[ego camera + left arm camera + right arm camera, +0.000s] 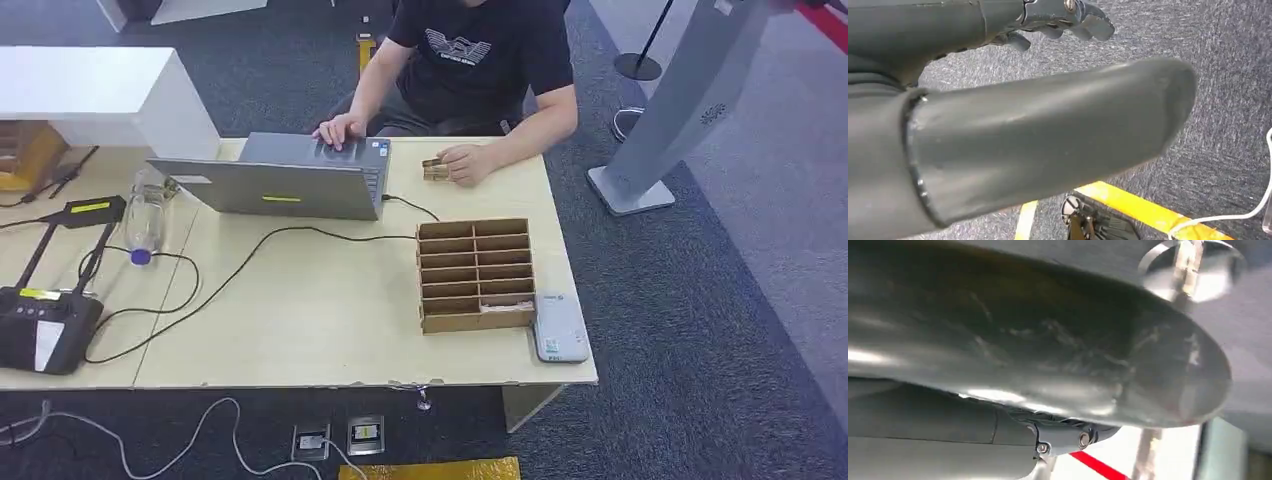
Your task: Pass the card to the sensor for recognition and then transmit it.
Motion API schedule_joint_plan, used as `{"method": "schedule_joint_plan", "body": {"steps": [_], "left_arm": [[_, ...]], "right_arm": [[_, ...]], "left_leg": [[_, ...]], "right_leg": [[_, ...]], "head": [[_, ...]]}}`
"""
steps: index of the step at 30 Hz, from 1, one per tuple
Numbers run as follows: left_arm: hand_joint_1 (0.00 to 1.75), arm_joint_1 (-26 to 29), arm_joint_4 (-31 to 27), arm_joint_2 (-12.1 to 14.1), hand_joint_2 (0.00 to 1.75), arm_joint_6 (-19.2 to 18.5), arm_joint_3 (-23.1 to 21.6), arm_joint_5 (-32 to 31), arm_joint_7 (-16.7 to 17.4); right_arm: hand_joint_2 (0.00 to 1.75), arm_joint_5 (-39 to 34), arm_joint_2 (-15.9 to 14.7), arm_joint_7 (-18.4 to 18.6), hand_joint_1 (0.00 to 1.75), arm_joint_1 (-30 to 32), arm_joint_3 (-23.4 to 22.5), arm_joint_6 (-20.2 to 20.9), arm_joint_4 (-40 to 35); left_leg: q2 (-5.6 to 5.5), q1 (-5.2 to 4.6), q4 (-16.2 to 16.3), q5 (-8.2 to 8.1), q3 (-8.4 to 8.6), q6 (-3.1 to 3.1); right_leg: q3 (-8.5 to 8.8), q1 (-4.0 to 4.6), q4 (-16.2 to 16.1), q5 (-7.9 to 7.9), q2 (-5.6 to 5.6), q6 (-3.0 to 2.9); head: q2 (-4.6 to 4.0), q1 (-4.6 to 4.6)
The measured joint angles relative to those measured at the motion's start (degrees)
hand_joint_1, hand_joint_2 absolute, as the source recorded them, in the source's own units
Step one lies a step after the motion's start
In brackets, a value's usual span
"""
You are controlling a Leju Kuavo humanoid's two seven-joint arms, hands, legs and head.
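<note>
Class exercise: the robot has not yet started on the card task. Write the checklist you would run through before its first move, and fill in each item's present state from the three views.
1. Card box upright on the table, slots facing up: ok.
2. Card present in the box: ok, something pale lies in the near right slot.
3. White sensor uncovered, beside the box at the table's near right corner: ok.
4. Left hand free: ok, it holds nothing over the carpet.
5. Right hand free: cannot tell, too close and blurred.
6. Person's hand away from the box: ok, it rests near the far edge.
</note>
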Motion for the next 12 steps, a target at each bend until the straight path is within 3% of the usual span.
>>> {"method": "schedule_joint_plan", "body": {"steps": [8, 12], "left_arm": [[0.00, -0.1, 0.0, 0.1, 0.00, 0.7, 0.0, 0.4, 1.3], [0.00, -0.1, 0.0, 0.0, 0.00, 1.1, 0.0, 1.0, 2.1]], "right_arm": [[0.00, 2.2, 6.6, 0.9, 0.00, 0.2, -4.2, -0.2, 0.3], [0.00, 2.8, 9.9, -3.5, 0.00, 0.2, -6.1, -0.2, 0.6]], "left_leg": [[0.00, 0.00, 0.0, 0.02, 0.01, -0.03], [0.00, 0.00, 0.0, 0.02, 0.01, -0.03]], "right_leg": [[0.03, 0.00, 0.0, 0.00, 0.00, 0.00], [0.02, 0.00, 0.0, 0.00, 0.01, 0.00]], "head": [[0.00, 0.00], [0.00, 0.00]]}}
